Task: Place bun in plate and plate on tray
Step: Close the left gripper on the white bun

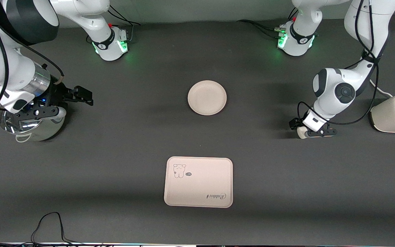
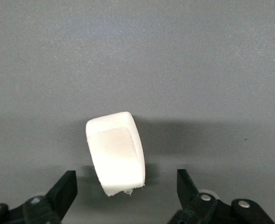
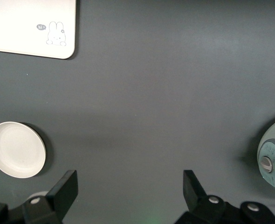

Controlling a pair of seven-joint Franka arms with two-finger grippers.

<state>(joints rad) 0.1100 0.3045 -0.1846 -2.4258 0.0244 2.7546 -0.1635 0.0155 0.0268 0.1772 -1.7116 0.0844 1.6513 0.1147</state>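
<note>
Nearby, a toaster (image 1: 394, 113) sits at the table edge on the left arm's end, and a white pot (image 1: 29, 127) sits at the right arm's end. The plate (image 1: 207, 97) lies mid-table; the tray (image 1: 199, 181) lies nearer the front edge, well apart from it. The bun (image 2: 115, 154) rests on the table between plate and toaster. The left gripper (image 2: 123, 186) is low around it, fingers (image 2: 65, 186) spread wide, neither touching it. The right gripper (image 3: 128, 189) hangs over bare table between plate and pot, fingers open, holding nothing.
</note>
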